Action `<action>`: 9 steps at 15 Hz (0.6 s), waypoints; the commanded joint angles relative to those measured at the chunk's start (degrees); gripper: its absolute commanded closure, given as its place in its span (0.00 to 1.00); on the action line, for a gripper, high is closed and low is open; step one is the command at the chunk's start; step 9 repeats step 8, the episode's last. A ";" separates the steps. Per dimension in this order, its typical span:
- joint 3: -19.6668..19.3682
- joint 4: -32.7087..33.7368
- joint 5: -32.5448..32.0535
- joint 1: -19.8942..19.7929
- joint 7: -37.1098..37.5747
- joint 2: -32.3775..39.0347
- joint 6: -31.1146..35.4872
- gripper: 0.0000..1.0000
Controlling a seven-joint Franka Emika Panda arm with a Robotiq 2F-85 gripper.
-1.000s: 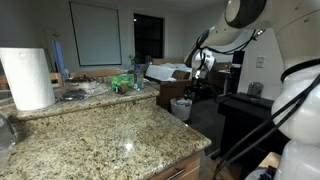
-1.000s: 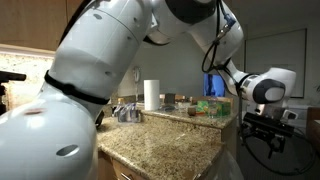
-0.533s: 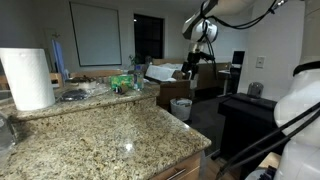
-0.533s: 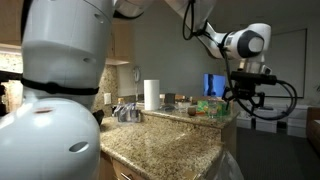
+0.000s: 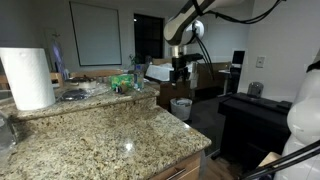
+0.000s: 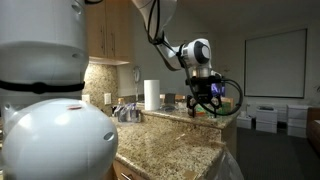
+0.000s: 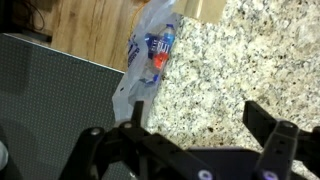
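Black two-fingered claw [image 7: 185, 150], jaws spread wide and empty, approach step: hovering above speckled granite counter [image 7: 250, 60] edge, crumpled clear plastic bag with red-blue contents [image 7: 150, 55] hanging there; next move calls for descent.

I'm working in a home kitchen: a speckled granite counter [image 5: 100, 135] fills the lower left of the frame, a paper towel roll [image 5: 27, 78] stands at far left, and a white board hangs at upper left.
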 commanded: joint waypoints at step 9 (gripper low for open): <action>0.46 -5.45 -1.87 2.12 14.41 -0.79 7.74 0.00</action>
